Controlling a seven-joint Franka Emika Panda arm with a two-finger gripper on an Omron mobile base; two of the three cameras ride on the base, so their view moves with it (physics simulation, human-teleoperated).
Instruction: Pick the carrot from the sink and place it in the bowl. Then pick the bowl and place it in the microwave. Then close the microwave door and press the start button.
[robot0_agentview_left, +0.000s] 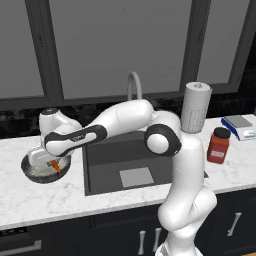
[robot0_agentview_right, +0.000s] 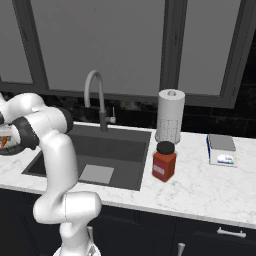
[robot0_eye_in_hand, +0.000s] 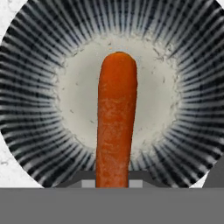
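The gripper (robot0_agentview_left: 51, 162) is clenched on the carrot (robot0_agentview_left: 55, 165) and holds it right over the bowl (robot0_agentview_left: 44, 171). The bowl sits on the white counter (robot0_agentview_left: 60, 195), just left of the sink (robot0_agentview_left: 131, 162).

What could go wrong from here? The carrot hangs down from the fingers with its tip pointing into the bowl. In the hand view the carrot (robot0_eye_in_hand: 115, 118) lines up with the pale middle of the bowl (robot0_eye_in_hand: 39, 113), so the aim looks good. But I cannot tell how high the tip is above the bottom. If the fingers let go from too high, the carrot may bounce, tip over the rim and roll onto the counter. If the hand goes down too far, the tip may hit the bottom and push the bowl or twist the carrot in the grip. The hand is also very close to the rim – a small move sideways could bump the bowl and slide it.

The carrot sits between the two fingers, which grip it near its top end – most of it sticks out below them. In the right base view the carrot (robot0_agentview_right: 4, 142) is a small orange bit at the far left edge, beside the arm.
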